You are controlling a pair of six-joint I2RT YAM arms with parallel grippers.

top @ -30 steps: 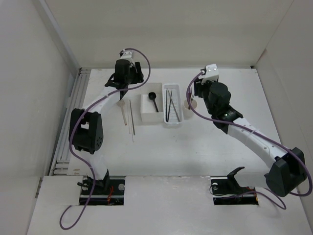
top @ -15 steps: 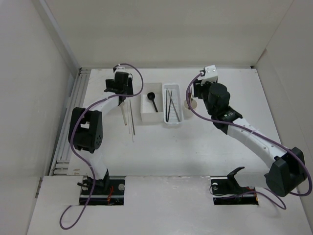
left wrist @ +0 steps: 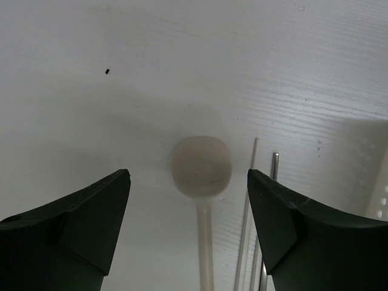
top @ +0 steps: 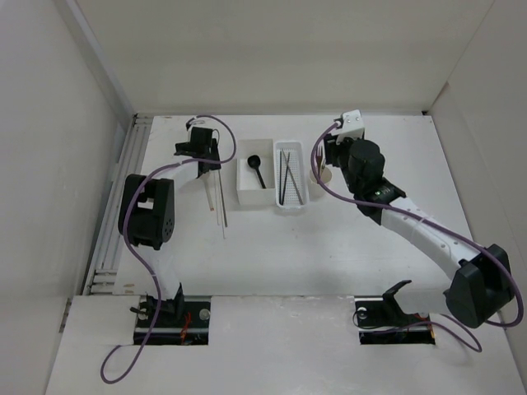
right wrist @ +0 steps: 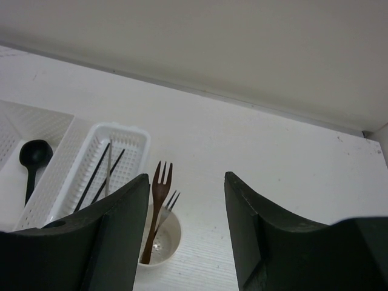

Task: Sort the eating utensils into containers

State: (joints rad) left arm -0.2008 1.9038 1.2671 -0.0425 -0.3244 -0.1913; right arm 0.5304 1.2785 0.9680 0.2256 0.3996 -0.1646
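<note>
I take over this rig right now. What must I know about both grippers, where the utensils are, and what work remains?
Left gripper: open, over the bowl of the beige spoon, nothing gripped.
Right gripper: open and empty, above the cream cup.
Done: black spoon in the white square box; dark chopsticks in the perforated tray; two forks standing in the cup.
Left to do: the beige spoon and the loose chopsticks beside it lie on the table, left of the box.

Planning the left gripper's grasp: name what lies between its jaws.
Left wrist view: the beige spoon lies between the open jaws of the left gripper, touching neither; three thin chopsticks lie beside it.
</note>
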